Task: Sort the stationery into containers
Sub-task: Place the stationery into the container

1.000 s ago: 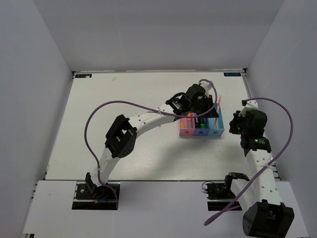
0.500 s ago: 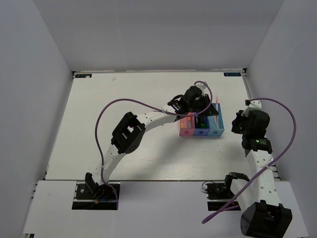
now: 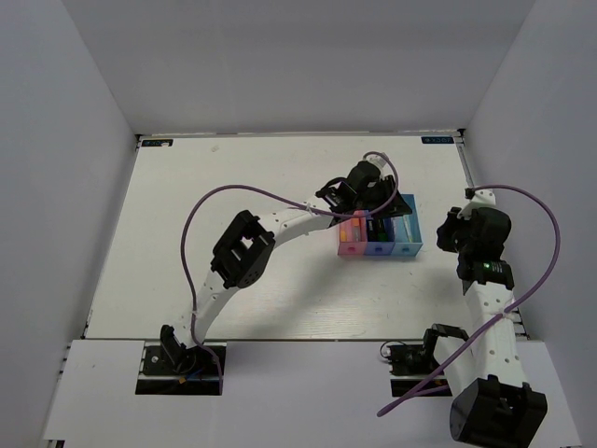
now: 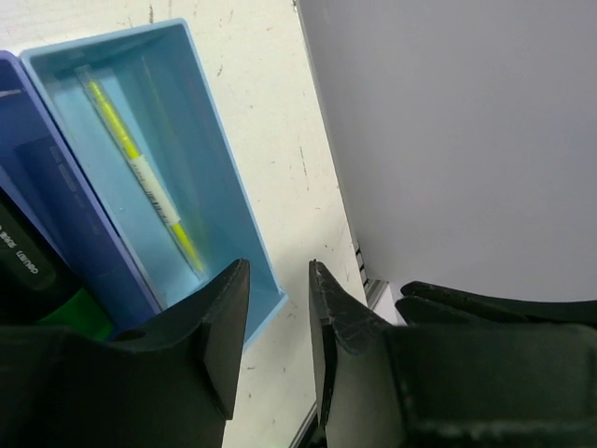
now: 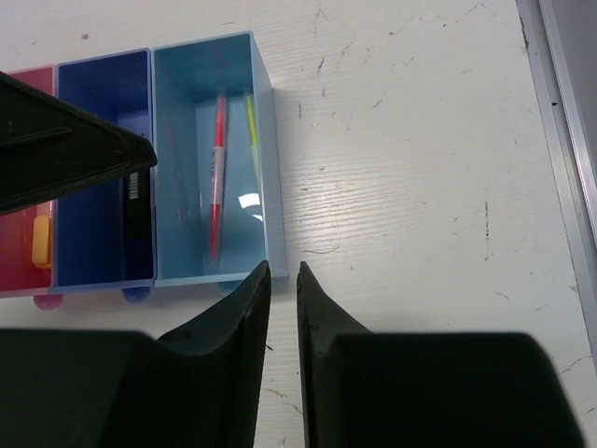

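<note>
The containers (image 3: 408, 249) are three joined bins near the table's right middle: pink (image 5: 23, 252), dark blue (image 5: 93, 140) and light blue (image 5: 187, 121). In the light blue bin lie a thin pink pen (image 5: 216, 177) and a thin yellow stick (image 4: 140, 168). A dark marker with a green end (image 4: 56, 299) rests in the dark blue bin. Something orange (image 5: 41, 240) shows in the pink bin. My left gripper (image 4: 278, 271) hovers over the tray's far side, open and empty. My right gripper (image 5: 283, 273) sits just right of the light blue bin, its jaws slightly apart with nothing between them.
White walls enclose the table; the right wall (image 4: 466, 121) and the table's metal edge (image 5: 560, 103) lie close to the tray. Purple cables (image 3: 233, 196) loop over both arms. Bare tabletop (image 3: 215, 233) spreads left of the tray.
The pink pen that stood tilted out of the light blue bin now lies flat inside it. The left gripper's jaws have opened, and the right gripper's have parted a little.
</note>
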{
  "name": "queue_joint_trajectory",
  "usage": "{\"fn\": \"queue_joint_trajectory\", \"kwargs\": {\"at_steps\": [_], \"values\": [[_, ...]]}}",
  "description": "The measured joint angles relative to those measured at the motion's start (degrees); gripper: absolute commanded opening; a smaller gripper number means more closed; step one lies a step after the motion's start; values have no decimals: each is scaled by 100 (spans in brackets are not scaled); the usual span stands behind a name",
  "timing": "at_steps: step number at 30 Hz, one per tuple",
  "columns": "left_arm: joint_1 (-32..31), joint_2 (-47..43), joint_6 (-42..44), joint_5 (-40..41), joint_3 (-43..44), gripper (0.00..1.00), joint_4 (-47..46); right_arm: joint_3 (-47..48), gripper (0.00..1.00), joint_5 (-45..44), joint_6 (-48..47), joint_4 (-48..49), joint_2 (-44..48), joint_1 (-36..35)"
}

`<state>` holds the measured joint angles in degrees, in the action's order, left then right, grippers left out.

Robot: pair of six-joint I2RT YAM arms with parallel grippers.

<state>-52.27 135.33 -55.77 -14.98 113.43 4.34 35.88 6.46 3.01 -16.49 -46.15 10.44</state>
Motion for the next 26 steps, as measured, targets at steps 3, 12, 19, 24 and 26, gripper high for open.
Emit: {"fn": "queue_joint_trajectory", "kwargs": {"at_steps": [3, 12, 19, 24, 26], "values": [[7, 39, 7, 35, 42, 37, 55, 0, 23, 22, 4, -2, -15, 22], [2, -343, 782, 166, -173, 48, 883, 0, 89, 435, -72, -11, -28, 122], [11, -3766, 1993, 1344, -2900, 100, 2621, -7, 91, 1491, -120, -17, 111, 179], [730, -6765, 2579, 1561, -5158, 100, 3040, 50, 91, 1349, 356, -125, 42, 181], [1392, -7632, 2804, 1521, -5864, 100, 3200, 103, 91, 1307, 496, -160, -39, 181]]}}
